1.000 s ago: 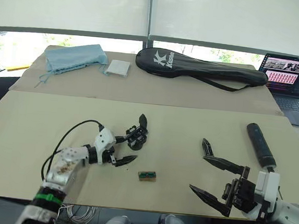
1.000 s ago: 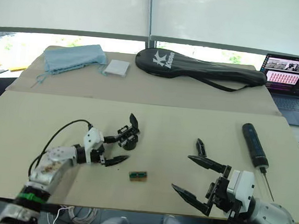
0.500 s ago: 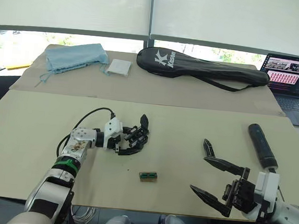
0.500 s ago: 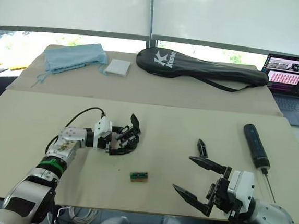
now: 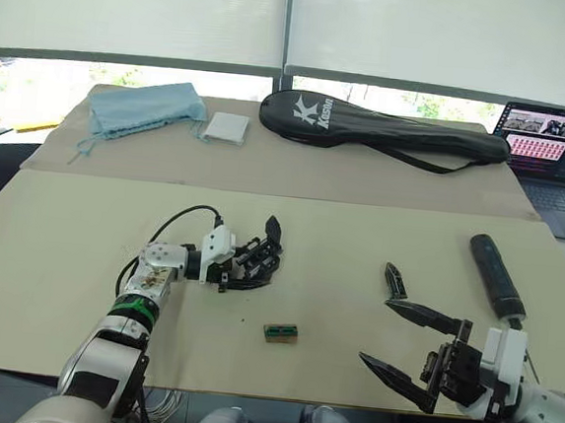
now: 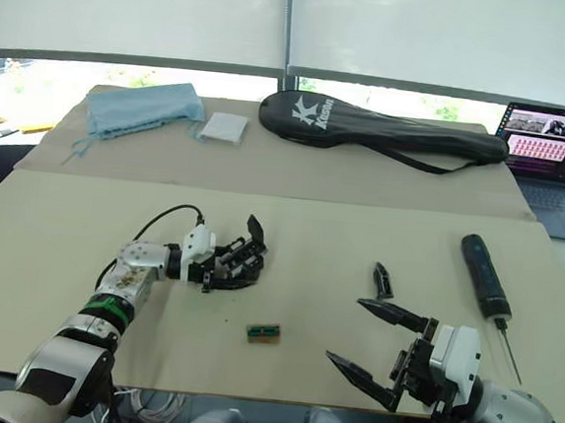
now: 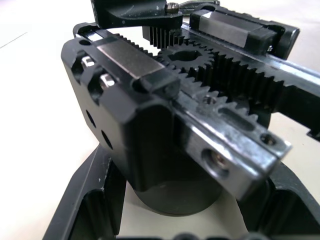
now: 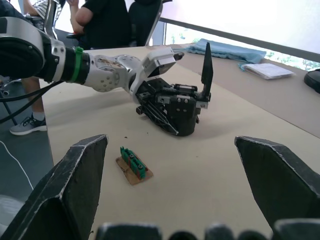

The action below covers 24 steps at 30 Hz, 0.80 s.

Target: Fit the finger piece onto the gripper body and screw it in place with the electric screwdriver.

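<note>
The left gripper (image 5: 245, 271) has pushed in since a second ago; its fingers now sit either side of the gripper body (image 5: 262, 256), round its base, though a firm squeeze can't be made out. The body stands at table centre, finger up. The right gripper (image 5: 400, 343) stays wide open, unmoved. The finger piece (image 5: 393, 279) lies at its 12 o'clock; the screwdriver (image 5: 494, 277) rests at 2 o'clock.

Head stereo pair looks forward and down over the beige table (image 5: 359, 238); left wrist camera sits close against the chunky black geared gripper body (image 7: 165, 125); right wrist camera views that body across the table.
</note>
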Each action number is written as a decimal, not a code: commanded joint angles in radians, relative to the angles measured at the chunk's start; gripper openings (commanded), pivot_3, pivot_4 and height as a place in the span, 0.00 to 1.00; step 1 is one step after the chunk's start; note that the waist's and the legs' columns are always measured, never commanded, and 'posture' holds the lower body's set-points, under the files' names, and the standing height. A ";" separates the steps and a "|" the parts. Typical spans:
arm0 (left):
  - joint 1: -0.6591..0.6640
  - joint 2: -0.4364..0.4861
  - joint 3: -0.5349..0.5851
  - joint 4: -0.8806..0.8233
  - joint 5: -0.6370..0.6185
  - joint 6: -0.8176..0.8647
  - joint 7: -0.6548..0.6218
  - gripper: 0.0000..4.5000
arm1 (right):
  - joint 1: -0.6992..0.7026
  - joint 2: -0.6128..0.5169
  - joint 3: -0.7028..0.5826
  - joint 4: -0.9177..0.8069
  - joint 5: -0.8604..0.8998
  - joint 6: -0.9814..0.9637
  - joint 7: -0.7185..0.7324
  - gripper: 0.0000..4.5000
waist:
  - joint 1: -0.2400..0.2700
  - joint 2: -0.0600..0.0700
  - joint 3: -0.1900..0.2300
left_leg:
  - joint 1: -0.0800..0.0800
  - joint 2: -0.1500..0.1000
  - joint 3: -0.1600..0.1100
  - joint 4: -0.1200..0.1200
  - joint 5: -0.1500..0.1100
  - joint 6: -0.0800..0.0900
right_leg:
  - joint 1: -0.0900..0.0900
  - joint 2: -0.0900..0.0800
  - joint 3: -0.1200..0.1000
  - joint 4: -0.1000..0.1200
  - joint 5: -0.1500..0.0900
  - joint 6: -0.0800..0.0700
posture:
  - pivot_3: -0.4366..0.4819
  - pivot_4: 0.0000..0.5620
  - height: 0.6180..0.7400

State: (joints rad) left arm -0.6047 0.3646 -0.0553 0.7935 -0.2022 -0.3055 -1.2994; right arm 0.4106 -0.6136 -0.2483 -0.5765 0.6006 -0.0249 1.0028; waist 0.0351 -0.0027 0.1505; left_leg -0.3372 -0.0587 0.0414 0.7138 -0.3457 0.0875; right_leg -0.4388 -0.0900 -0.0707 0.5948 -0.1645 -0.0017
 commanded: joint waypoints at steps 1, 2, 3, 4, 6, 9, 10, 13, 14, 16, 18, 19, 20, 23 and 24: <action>0.076 -0.001 0.019 -0.250 -0.051 0.136 0.078 0.52 | 0.012 0.012 -0.015 -0.002 -0.007 -0.047 0.014 1.00 | -0.001 -0.001 0.000 | 0.000 0.000 0.000 0.000 0.000 0.000 | 0.000 0.000 0.000 0.000 0.000 0.000 | 0.48 0.27 1.00; 0.108 -0.002 0.017 -0.334 -0.048 0.186 0.122 0.52 | 0.012 0.015 -0.010 -0.001 -0.011 -0.050 0.015 1.00 | 0.000 -0.001 0.001 | 0.000 0.000 0.000 0.000 0.000 0.000 | 0.000 0.000 0.000 0.000 0.000 0.000 | 0.48 0.27 1.00; 0.139 -0.007 0.018 -0.416 -0.050 0.242 0.170 0.52 | 0.007 0.017 -0.004 0.001 -0.013 -0.052 0.015 1.00 | 0.001 -0.001 0.001 | -0.001 0.000 0.000 0.000 0.000 0.000 | 0.000 0.000 0.000 0.000 0.000 0.000 | 0.48 0.27 1.00; 0.169 -0.008 0.016 -0.490 -0.038 0.291 0.220 0.52 | -0.004 0.018 0.000 0.006 -0.012 -0.051 0.014 1.00 | 0.001 -0.002 0.001 | -0.001 0.000 0.000 0.000 0.000 0.000 | 0.000 0.000 0.000 0.000 0.000 0.000 | 0.48 0.27 1.00; 0.221 -0.008 0.007 -0.620 -0.012 0.378 0.308 0.52 | -0.017 0.017 0.003 0.010 -0.008 -0.051 0.019 1.00 | 0.003 -0.002 0.002 | -0.001 0.000 0.000 0.000 0.000 0.000 | 0.000 0.000 0.001 0.000 0.000 0.000 | 0.48 0.27 1.00; 0.267 -0.027 -0.005 -0.767 0.018 0.474 0.430 0.52 | -0.026 0.008 -0.007 0.026 -0.003 -0.051 0.036 1.00 | 0.008 -0.003 0.002 | -0.001 0.000 0.000 0.000 0.000 -0.001 | 0.000 0.000 0.001 0.000 0.000 0.000 | 0.48 0.27 1.00; 0.277 -0.034 -0.011 -0.804 0.023 0.495 0.458 0.52 | -0.029 0.005 -0.012 0.031 0.000 -0.050 0.040 1.00 | 0.009 -0.003 0.002 | -0.001 0.000 0.000 0.000 -0.001 -0.002 | 0.000 0.000 0.001 0.000 0.000 0.000 | 0.48 0.27 1.00; 0.313 -0.059 -0.041 -0.871 0.055 0.518 0.528 0.52 | -0.031 -0.002 -0.018 0.037 0.004 -0.044 0.049 1.00 | 0.009 -0.003 0.002 | -0.001 0.000 0.000 0.000 -0.003 -0.005 | 0.000 0.000 0.001 0.000 0.000 0.000 | 0.48 0.27 1.00; 0.322 -0.062 -0.054 -0.875 0.069 0.509 0.543 0.52 | -0.031 -0.004 -0.018 0.036 0.005 -0.041 0.051 1.00 | 0.008 -0.003 0.002 | -0.001 -0.001 0.000 0.000 -0.003 -0.005 | 0.000 0.000 0.001 0.000 0.000 0.000 | 0.48 0.27 1.00; 0.337 -0.091 -0.060 -0.863 0.071 0.500 0.584 0.52 | -0.036 -0.008 -0.011 0.034 0.004 -0.034 0.052 1.00 | 0.007 -0.003 0.002 | 0.000 0.000 0.000 0.000 -0.003 -0.005 | 0.000 0.000 0.001 0.000 0.000 0.000 | 0.48 0.27 1.00; 0.344 -0.101 -0.075 -0.846 0.081 0.479 0.596 0.52 | -0.042 -0.010 -0.006 0.032 0.005 -0.028 0.049 1.00 | 0.006 -0.003 0.002 | 0.000 0.000 0.000 0.000 -0.002 -0.005 | 0.000 0.000 0.001 0.000 0.000 0.000 | 0.48 0.27 1.00; 0.344 -0.105 -0.080 -0.836 0.090 0.470 0.606 0.52 | -0.044 -0.012 -0.005 0.030 0.006 -0.026 0.048 1.00 | 0.006 -0.003 0.002 | 0.000 0.000 0.000 0.000 -0.002 -0.005 | 0.000 0.001 0.001 0.000 0.000 0.000 | 0.48 0.27 1.00; 0.343 -0.108 -0.086 -0.832 0.095 0.470 0.615 0.52 | -0.045 -0.014 -0.005 0.029 0.007 -0.024 0.048 1.00 | 0.005 -0.003 0.002 | 0.000 0.000 0.000 0.000 -0.002 -0.005 | 0.000 0.001 0.001 0.000 0.000 0.000 | 0.48 0.27 1.00; 0.340 -0.119 -0.092 -0.827 0.103 0.473 0.648 0.52 | -0.046 -0.017 -0.010 0.029 0.008 -0.023 0.046 1.00 | 0.005 -0.003 0.002 | 0.000 0.000 0.000 0.000 -0.002 -0.005 | 0.000 0.001 0.001 0.000 0.000 0.000 | 0.48 0.27 1.00; 0.342 -0.121 -0.093 -0.826 0.103 0.470 0.654 0.52 | -0.045 -0.018 -0.012 0.029 0.007 -0.024 0.046 1.00 | 0.005 -0.003 0.002 | 0.000 0.000 0.000 0.000 -0.002 -0.004 | 0.000 0.001 0.001 0.000 0.000 0.000 | 0.48 0.27 1.00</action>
State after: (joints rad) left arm -0.2422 0.2508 -0.1551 0.0116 -0.0959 0.2159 -0.6617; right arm 0.3687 -0.6194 -0.2436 -0.5253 0.5894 -0.0549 1.0464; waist 0.0400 -0.0058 0.1529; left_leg -0.3375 -0.0590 0.0413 0.7134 -0.3481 0.0830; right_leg -0.4391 -0.0894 -0.0699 0.5945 -0.1645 -0.0017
